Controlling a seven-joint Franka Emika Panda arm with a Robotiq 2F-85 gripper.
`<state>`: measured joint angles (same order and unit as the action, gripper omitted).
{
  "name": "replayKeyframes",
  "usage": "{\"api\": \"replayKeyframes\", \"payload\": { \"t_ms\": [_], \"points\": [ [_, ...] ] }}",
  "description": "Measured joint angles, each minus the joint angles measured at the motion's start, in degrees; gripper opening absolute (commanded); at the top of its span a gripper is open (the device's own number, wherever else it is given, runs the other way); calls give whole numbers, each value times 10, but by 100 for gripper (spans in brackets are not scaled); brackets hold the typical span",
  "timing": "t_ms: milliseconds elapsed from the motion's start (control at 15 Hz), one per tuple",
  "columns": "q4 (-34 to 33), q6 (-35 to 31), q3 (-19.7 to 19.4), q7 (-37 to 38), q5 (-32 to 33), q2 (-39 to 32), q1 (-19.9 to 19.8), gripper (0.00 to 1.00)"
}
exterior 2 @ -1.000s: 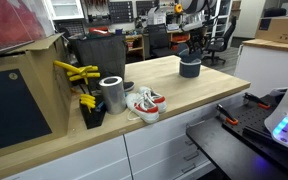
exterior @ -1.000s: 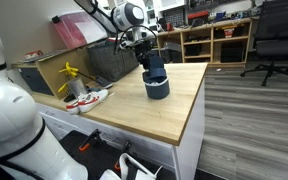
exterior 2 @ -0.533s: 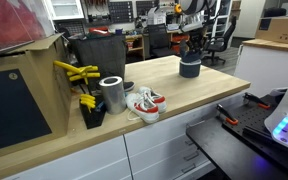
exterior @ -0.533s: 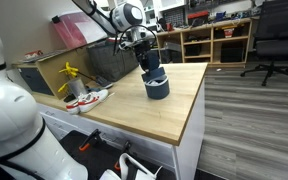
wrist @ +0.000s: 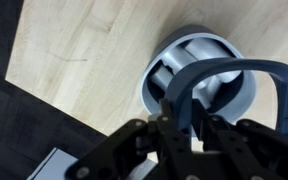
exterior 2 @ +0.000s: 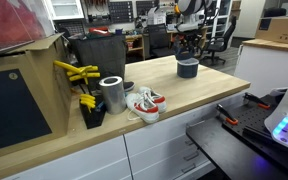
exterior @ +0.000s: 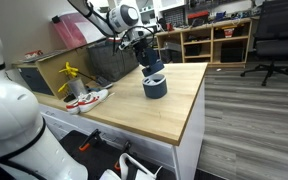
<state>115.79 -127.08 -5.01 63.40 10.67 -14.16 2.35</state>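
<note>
Dark blue round container [exterior: 156, 88] is at the far end of the wooden surface [exterior: 149, 120], well apart from the shoes [exterior: 87, 98]. The gripper [wrist: 187, 118] comes from above, jaws clamped on a separate dark blue piece. The grasp looks made and carrying it off seems left; it is clear of the wood

clear: tabletop [exterior: 179, 115] around cup [exterior: 156, 90] | obstacles: black bin [exterior 2: 99, 55], sneakers [exterior 2: 144, 103] well apart
</note>
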Motion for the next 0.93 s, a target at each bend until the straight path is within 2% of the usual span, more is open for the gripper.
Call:
{"api": "replayKeyframes", "payload": {
  "t_ms": [400, 933],
  "points": [
    [7, -73, 0, 21, 0, 3, 11, 6],
    [39, -98, -1, 36, 0, 36, 11, 6]
  ]
}}
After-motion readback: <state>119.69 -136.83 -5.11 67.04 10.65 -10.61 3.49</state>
